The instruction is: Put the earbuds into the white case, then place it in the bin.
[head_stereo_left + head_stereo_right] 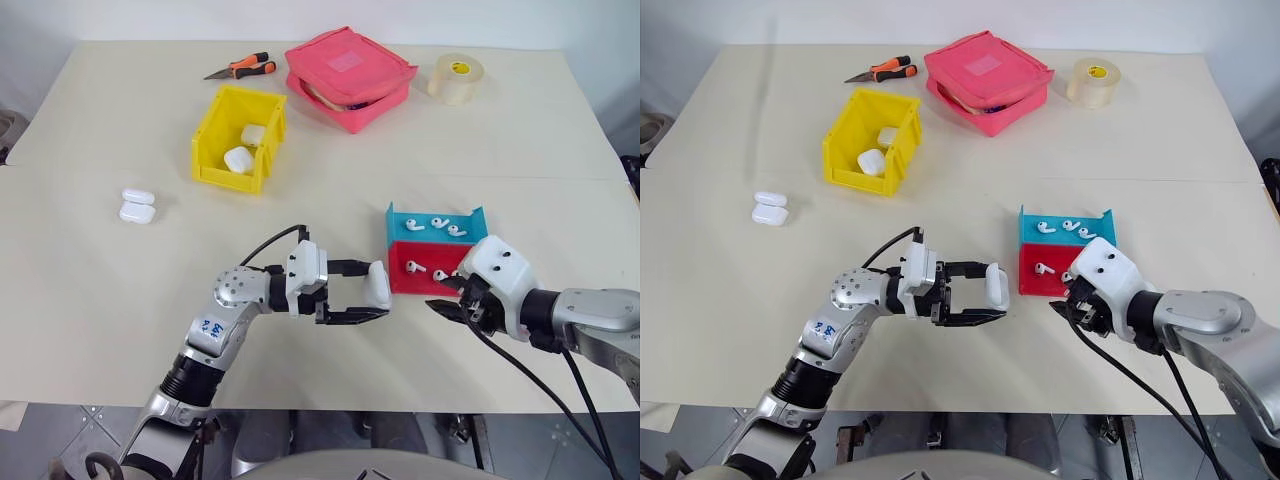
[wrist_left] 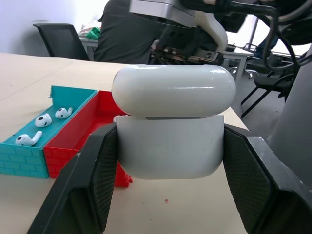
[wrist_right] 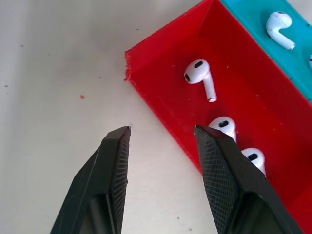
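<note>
The white case [image 2: 170,122] sits clamped between the two black fingers of the left tool [image 1: 352,292], lid slightly ajar, held above the worktop [image 1: 120,290] just beside the red tray [image 3: 273,126]. Earbuds [image 3: 200,75] lie in that red tray, and more in the blue tray [image 1: 400,222] touching it on the far side. The right tool [image 3: 161,134] hangs at the red tray's near corner, fingers apart and gripping nothing; one fingertip is over the tray's rim, the other over bare worktop. Farther off, the yellow bin [image 1: 215,150] holds two more cases. One further case lies on the worktop to its left.
</note>
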`<state>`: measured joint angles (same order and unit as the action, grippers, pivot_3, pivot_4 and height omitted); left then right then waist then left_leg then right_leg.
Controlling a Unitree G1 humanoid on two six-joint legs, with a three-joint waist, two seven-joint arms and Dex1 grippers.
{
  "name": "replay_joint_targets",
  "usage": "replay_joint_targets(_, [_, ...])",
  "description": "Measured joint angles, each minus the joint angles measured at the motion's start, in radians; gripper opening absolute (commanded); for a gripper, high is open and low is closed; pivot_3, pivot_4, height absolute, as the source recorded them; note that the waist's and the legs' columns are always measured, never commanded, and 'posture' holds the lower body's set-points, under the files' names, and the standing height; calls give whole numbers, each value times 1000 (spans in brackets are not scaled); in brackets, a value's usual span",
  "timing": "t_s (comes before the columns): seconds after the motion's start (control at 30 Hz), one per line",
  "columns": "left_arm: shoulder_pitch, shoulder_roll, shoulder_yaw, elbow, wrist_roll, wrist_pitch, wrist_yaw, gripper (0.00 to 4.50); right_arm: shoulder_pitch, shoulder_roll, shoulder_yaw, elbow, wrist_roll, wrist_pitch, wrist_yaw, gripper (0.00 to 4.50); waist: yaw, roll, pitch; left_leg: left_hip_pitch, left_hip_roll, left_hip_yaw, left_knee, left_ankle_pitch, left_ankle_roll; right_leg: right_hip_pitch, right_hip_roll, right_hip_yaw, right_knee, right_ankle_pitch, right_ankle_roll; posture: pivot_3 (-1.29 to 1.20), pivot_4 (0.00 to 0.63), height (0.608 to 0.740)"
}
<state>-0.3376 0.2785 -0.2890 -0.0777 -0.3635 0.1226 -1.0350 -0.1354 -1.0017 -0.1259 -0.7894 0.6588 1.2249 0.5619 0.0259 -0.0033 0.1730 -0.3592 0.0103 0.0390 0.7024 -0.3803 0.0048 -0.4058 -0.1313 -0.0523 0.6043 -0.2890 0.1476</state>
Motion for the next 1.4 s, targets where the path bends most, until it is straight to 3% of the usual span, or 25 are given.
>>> replay_joint_targets(0.57, [22,4,2,-3,-4,-6,-26,2795,-208,-66,231,166,-102,-8,42,2159,-3,0,0,-1,0,1,0,0,0,-2,0,0,0,0,0,0,150,740])
replay_joint_targets(1.4, [46,2,8,-33,-6,-13,-24,2795,-298,-68,358,307,-244,-121,146,2159,-2,0,0,-10,0,1,6,0,0,-4,-1,-7,0,0,0,0,150,740])
